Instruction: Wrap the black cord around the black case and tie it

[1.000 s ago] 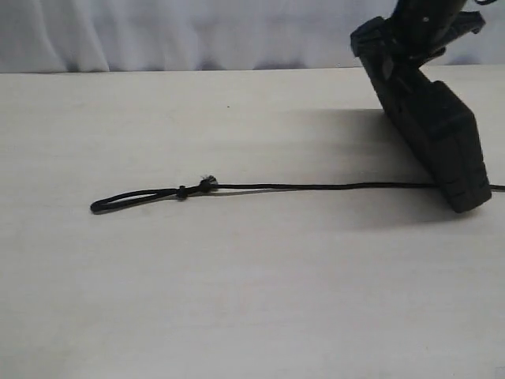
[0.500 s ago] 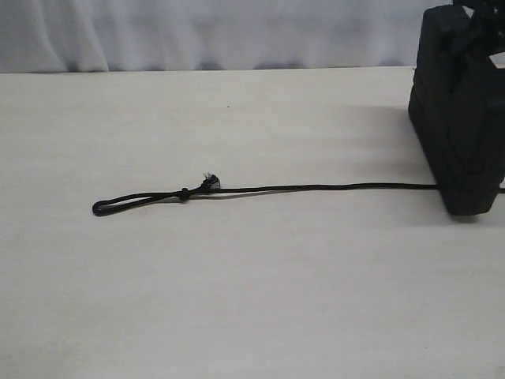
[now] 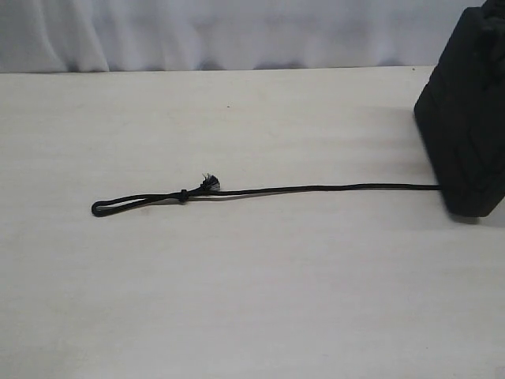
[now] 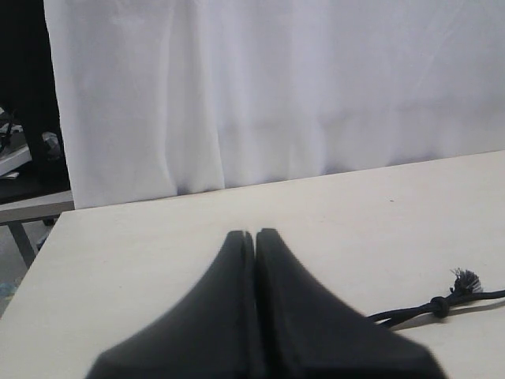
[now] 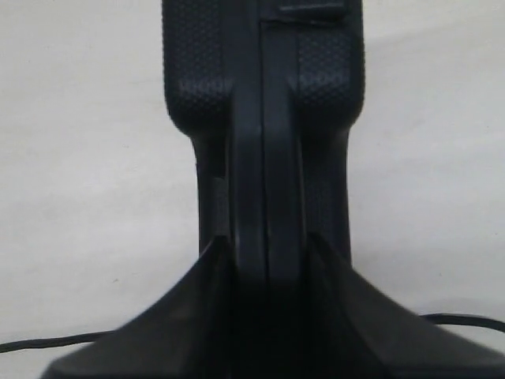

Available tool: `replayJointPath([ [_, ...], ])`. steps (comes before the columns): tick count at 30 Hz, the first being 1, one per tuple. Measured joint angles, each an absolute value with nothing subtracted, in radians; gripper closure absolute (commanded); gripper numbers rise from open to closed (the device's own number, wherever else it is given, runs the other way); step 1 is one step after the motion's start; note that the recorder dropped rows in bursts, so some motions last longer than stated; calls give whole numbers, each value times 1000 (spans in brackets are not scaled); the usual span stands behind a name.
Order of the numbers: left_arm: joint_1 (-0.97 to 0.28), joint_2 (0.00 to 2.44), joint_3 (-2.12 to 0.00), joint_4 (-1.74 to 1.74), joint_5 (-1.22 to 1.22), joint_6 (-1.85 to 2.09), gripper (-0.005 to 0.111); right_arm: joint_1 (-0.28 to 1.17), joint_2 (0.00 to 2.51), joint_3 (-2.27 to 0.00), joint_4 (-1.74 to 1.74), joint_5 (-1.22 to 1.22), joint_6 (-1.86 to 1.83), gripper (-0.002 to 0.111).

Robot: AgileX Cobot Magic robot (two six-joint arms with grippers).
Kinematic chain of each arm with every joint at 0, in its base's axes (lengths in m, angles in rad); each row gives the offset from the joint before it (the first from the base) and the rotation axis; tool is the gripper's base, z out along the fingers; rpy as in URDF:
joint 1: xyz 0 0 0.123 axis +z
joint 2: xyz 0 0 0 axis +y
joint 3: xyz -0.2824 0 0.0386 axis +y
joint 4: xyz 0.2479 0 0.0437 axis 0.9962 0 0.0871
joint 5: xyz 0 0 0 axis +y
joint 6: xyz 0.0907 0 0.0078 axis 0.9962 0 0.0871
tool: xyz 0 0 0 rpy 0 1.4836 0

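The black cord [image 3: 316, 188] lies nearly straight on the pale desk [image 3: 237, 300], its long axis running left to right across the exterior view. Its far end is doubled back into a narrow closed loop [image 3: 130, 200] that points left. A small knot [image 3: 183, 193] pinches the loop shut, and just to the right of it the frayed tip [image 3: 208, 183] sticks up. The other end of the cord reaches the foot of the black case [image 3: 465, 118] at the right edge of that view. The case stands on end, its long axis steep and close to vertical, and part of it is cut off by the frame. Its lower corner sits at the desk surface, though whether it actually touches cannot be told. In the right wrist view the right pincer [image 5: 267, 260] is clenched on the case [image 5: 264, 158], its two fingers close together, pinching a part of it between them, and the cord [image 5: 31, 344] shows on the desk to both sides of the grasp. The left pincer [image 4: 254, 237] is clenched on nothing, its two tips meeting. It hovers above the desk [image 4: 142, 245] with the cord's knotted, frayed end [image 4: 454, 290] off to one side, well apart from it. A white curtain [image 3: 237, 31] hangs behind the desk.
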State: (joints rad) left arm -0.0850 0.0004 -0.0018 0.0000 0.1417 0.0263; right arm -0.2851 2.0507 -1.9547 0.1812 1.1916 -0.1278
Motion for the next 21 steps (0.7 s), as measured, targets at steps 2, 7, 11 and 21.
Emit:
replayJointPath([
  [2, -85, 0, -2, 0, 142, 26, 107, -285, 2051, -1955, 179, 1192, -128, 104],
  [7, -85, 0, -2, 0, 142, 26, 107, -278, 2051, -1955, 124, 1189, -130, 91],
  [11, -85, 0, -2, 0, 142, 26, 107, -254, 2051, -1955, 92, 1188, -130, 88],
  [21, -85, 0, -2, -5, 147, 26, 107, -146, 2047, -1955, 34, 1181, -143, 104],
])
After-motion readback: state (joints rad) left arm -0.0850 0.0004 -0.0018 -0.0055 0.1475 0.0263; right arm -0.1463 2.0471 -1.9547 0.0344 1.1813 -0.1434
